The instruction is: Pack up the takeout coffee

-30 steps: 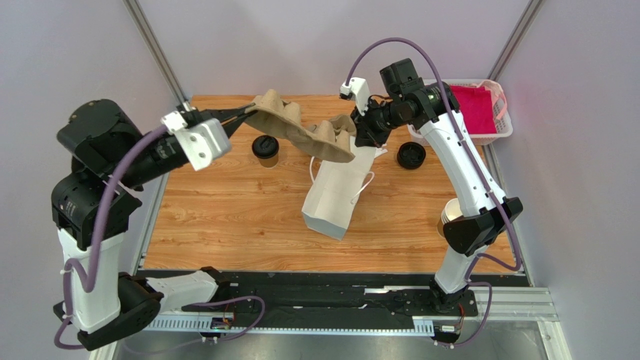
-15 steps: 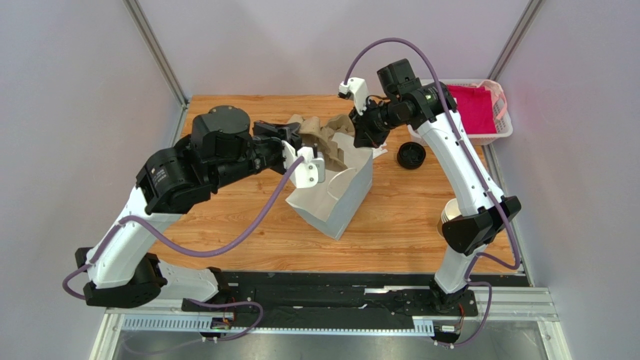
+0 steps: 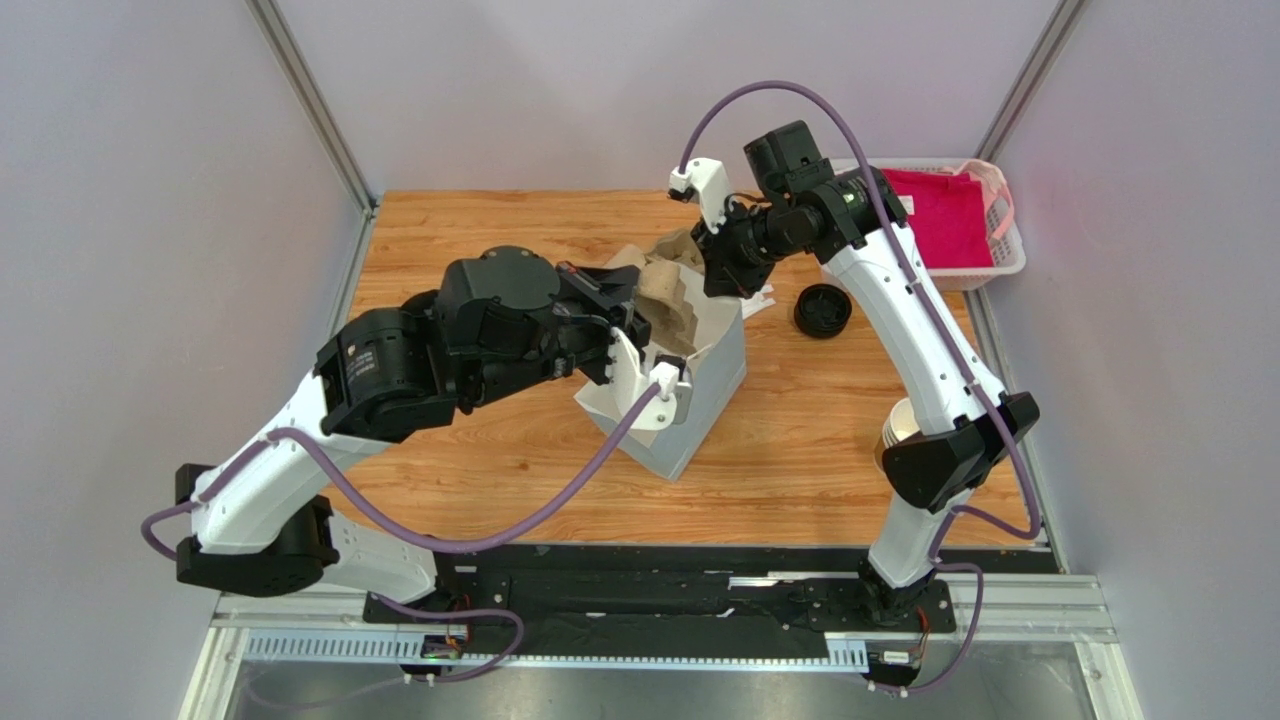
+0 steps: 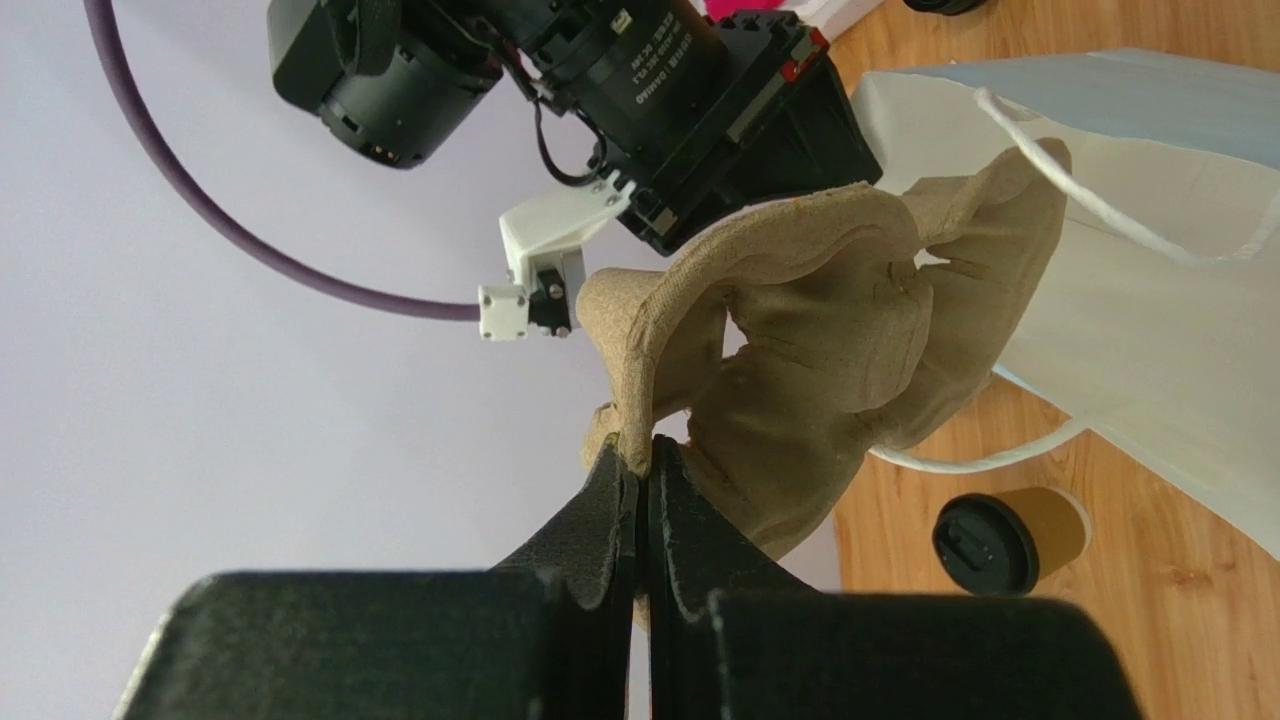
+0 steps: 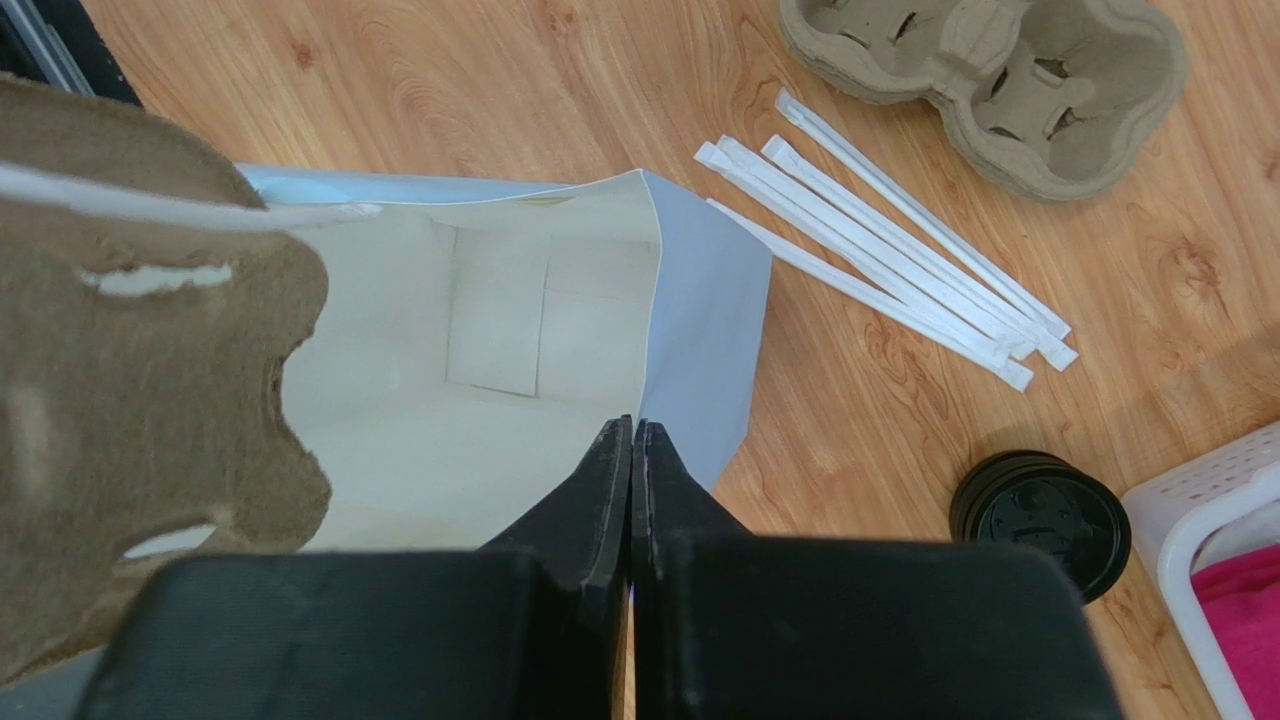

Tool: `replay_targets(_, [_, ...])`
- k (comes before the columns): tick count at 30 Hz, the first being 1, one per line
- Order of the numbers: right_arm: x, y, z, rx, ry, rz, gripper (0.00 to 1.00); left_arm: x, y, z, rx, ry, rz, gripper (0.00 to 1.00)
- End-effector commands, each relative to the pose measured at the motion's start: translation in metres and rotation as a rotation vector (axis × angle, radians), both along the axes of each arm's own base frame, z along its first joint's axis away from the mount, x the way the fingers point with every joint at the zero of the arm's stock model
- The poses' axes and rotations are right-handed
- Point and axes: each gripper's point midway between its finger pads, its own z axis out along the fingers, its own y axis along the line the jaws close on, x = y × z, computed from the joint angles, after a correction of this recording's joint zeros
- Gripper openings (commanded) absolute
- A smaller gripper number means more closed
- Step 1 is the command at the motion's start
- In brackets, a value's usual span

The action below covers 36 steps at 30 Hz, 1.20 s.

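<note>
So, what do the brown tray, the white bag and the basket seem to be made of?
The tray looks like moulded paper pulp: matte, rough, beige, with soft rounded edges. The bag seems to be smooth white paper, with sharp creases. The basket is probably smooth white plastic, judging by its slotted walls.

My left gripper (image 4: 643, 468) is matt black plastic. The cup carrier (image 4: 812, 345) at centre looks rough, fibrous moulded pulp; the bag (image 4: 1157, 300) at right smooth matt white paper; the takeout coffee (image 4: 1010, 537) at lower right kraft paper under a semi-gloss plastic lid; the table (image 4: 1187, 600) varnished wood.
</note>
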Motion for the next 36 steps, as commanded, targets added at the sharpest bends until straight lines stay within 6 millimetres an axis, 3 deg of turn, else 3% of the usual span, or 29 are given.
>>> replay_targets(1, [0.010, 0.003, 0.016, 0.023, -0.076, -0.039, 0.00, -0.010, -0.006, 0.010, 0.022, -0.050, -0.023, 0.00])
replay_targets(9, [0.010, 0.002, 0.018, 0.021, -0.084, -0.038, 0.00, -0.016, -0.013, 0.007, 0.048, -0.059, -0.025, 0.00])
replay_targets(16, [-0.023, 0.016, 0.029, 0.111, -0.033, 0.111, 0.00, -0.014, -0.012, -0.051, 0.197, 0.044, 0.013, 0.00])
replay_targets(21, [-0.044, 0.020, 0.030, 0.115, -0.054, 0.193, 0.00, -0.015, -0.011, -0.074, 0.237, 0.105, 0.018, 0.00])
replay_targets(26, [-0.049, 0.022, 0.023, 0.083, -0.077, 0.218, 0.00, -0.013, -0.011, -0.065, 0.218, 0.097, 0.026, 0.00])
replay_targets(30, [-0.045, 0.024, 0.021, 0.073, -0.082, 0.209, 0.00, -0.012, -0.005, -0.044, 0.192, 0.065, 0.029, 0.00])
replay_targets(36, [-0.041, 0.032, 0.030, 0.101, -0.094, 0.219, 0.00, -0.029, 0.000, -0.080, 0.300, 0.156, -0.042, 0.00])
